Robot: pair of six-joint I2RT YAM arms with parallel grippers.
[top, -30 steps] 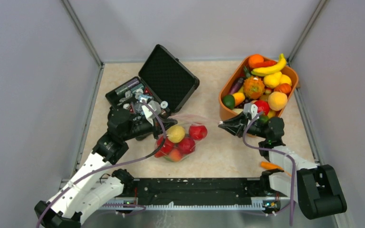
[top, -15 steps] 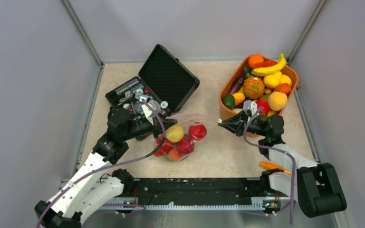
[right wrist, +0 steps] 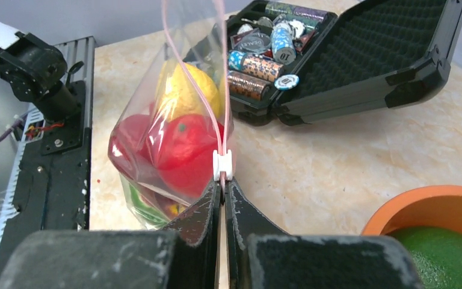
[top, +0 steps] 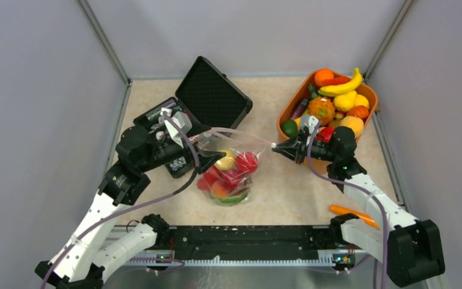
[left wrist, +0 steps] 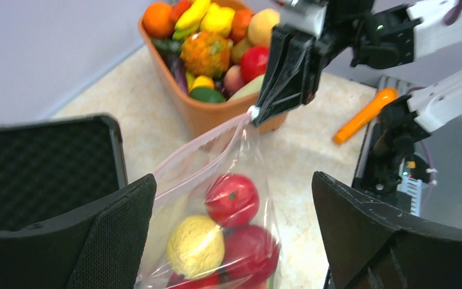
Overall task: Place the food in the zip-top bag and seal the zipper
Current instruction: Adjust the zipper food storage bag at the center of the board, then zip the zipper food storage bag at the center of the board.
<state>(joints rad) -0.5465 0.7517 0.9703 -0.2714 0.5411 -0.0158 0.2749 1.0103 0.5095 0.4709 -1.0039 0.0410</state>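
Note:
The zip-top bag point(top: 231, 171) lies mid-table, its right corner lifted, holding food: red apples point(left wrist: 233, 198), a yellow fruit point(left wrist: 195, 245) and something green at the bottom. My right gripper point(top: 278, 146) is shut on the right end of the pink zipper point(top: 240, 133), just behind its white slider point(right wrist: 222, 164). The left gripper point(top: 207, 150) stands wide open at the bag's left end, its fingers point(left wrist: 120, 223) on either side of the bag and touching nothing. More food fills the orange basket point(top: 286, 141).
An open black case point(top: 213, 99) with small wrapped items stands back left, close behind the bag. An orange carrot-like stick point(top: 352, 214) lies near the right arm's base. Grey walls enclose the table on three sides.
The left gripper opened, let go of the bag and rose. The right gripper closed on the zipper's end and lifted it, pulling the bag's mouth taut.

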